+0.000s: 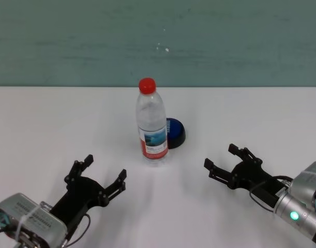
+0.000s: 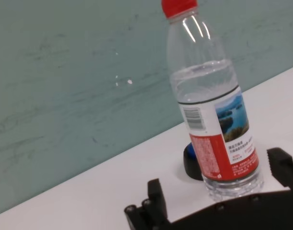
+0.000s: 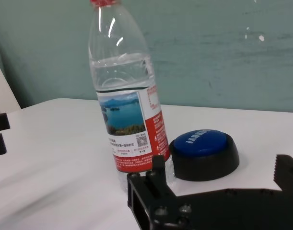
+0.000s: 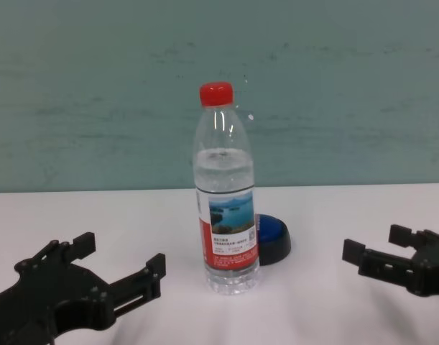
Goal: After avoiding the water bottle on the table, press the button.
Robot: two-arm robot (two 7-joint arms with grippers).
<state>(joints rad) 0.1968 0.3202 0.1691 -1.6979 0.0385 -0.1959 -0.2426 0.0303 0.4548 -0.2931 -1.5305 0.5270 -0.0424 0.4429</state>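
Observation:
The water bottle [image 1: 151, 124] stands upright mid-table, clear with a red cap and a red-and-white lake label; it also shows in the chest view [image 4: 227, 198], the left wrist view [image 2: 213, 105] and the right wrist view [image 3: 129, 96]. The blue button [image 1: 175, 132] on its black base sits just behind and right of the bottle, partly hidden by it [image 4: 274, 239] [image 2: 192, 160] [image 3: 205, 153]. My left gripper [image 1: 102, 175] [image 4: 118, 267] is open and empty, near-left of the bottle. My right gripper [image 1: 225, 159] [image 4: 377, 243] is open and empty, to the right of the bottle and button.
The white table [image 1: 54, 129] spreads wide around the bottle. A teal wall [image 1: 158, 36] rises behind its far edge.

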